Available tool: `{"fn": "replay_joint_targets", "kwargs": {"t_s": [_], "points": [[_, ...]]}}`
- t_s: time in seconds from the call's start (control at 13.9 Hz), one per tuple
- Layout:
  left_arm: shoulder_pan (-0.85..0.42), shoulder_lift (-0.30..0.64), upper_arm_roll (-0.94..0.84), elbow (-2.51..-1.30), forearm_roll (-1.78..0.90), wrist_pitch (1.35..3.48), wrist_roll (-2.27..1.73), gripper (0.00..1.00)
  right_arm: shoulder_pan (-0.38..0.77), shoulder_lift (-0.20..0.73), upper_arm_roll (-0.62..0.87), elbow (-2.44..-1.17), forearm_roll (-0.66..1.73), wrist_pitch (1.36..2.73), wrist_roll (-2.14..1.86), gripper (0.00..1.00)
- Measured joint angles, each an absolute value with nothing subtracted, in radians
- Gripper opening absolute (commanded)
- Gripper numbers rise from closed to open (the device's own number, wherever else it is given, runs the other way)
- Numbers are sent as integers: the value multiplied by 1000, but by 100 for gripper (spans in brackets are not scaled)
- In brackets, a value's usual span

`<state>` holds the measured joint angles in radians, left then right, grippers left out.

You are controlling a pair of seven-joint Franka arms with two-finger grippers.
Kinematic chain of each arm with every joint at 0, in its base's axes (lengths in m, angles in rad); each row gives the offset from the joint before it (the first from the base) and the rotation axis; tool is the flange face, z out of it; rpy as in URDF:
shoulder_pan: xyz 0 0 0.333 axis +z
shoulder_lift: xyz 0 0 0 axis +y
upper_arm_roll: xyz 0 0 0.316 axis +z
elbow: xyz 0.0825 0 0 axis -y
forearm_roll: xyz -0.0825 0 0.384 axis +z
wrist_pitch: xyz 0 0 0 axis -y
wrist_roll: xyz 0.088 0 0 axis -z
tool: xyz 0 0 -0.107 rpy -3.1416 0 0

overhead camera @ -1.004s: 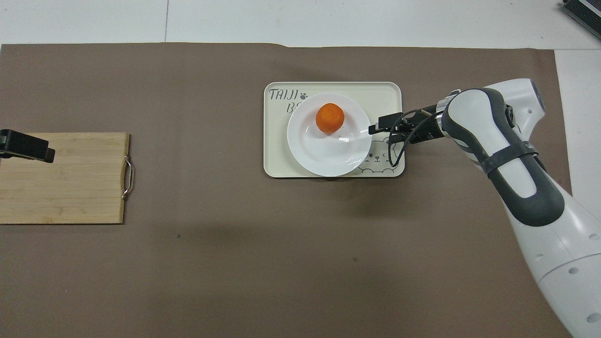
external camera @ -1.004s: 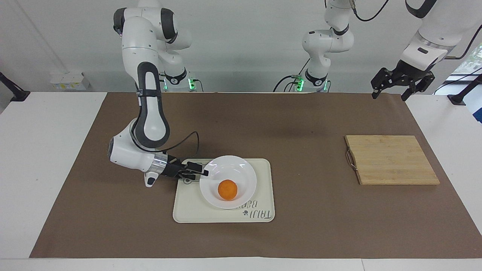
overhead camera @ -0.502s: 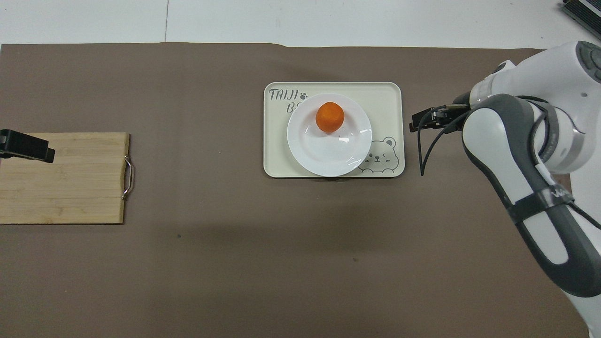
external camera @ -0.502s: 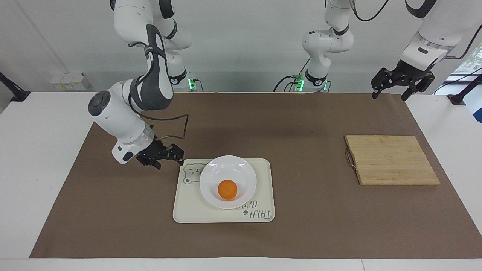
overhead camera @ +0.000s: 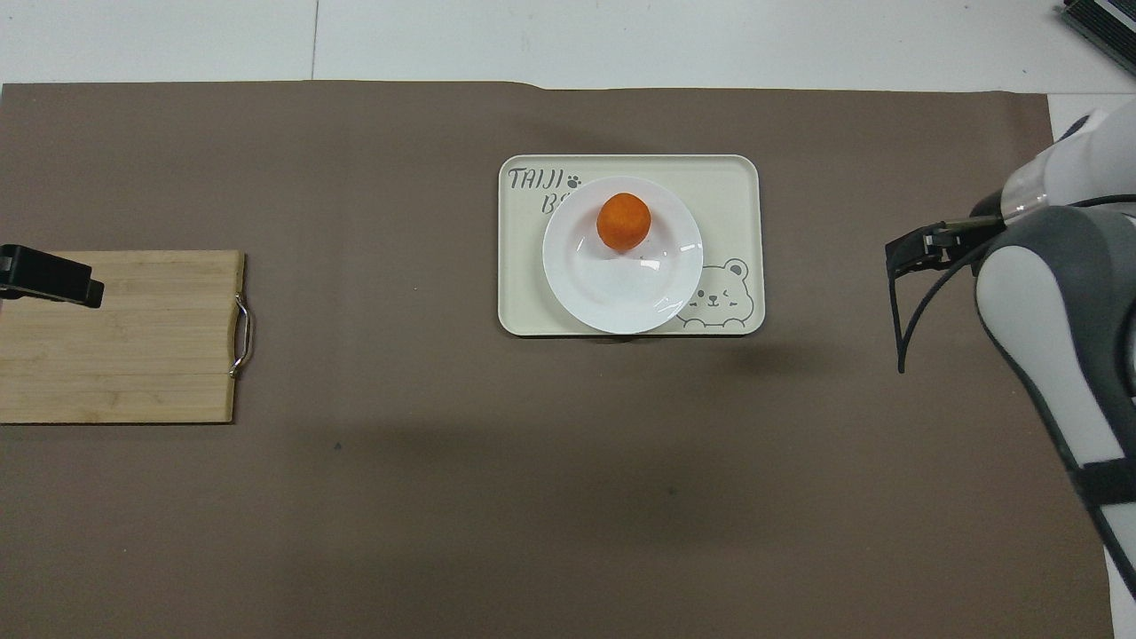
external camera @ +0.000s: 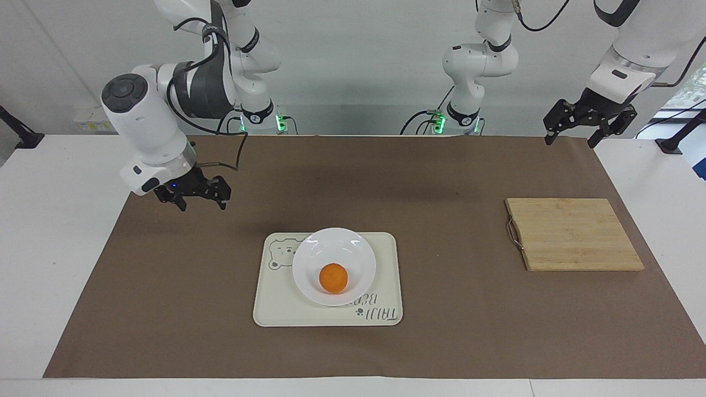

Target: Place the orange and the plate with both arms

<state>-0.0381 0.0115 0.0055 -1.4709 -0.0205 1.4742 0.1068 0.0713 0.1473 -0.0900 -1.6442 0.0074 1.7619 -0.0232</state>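
Both claws, right claw over bare desk and left claw waiting, hang released w/ nothing held; orange sits off-centre on plate, so a bump could roll it.

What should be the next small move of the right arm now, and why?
Probably only to lift the right gripper a little higher over the brown mat and wait. The orange lies on the plate, the plate sits on the tray, and both open grippers are empty; the left gripper waits above the cutting board.
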Motion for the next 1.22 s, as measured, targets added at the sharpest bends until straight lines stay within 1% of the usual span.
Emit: {"fn": "replay_joint_targets", "kwargs": {"t_s": [0.22, 0.5, 1.0, 1.22], "points": [[-38, 11, 5, -1471, -21, 1474, 107, 100, 43, 62, -91, -1644, 7, 1706, -23, 100], [-38, 11, 5, -1471, -21, 1474, 107, 100, 43, -18, -89, -1644, 7, 1653, -23, 100], [-38, 11, 5, -1471, -21, 1474, 107, 100, 43, -109, -89, -1639, 7, 1538, 39, 100], [-38, 11, 5, -1471, -21, 1474, 107, 100, 43, -133, -87, -1651, 7, 1525, 65, 100]]}}
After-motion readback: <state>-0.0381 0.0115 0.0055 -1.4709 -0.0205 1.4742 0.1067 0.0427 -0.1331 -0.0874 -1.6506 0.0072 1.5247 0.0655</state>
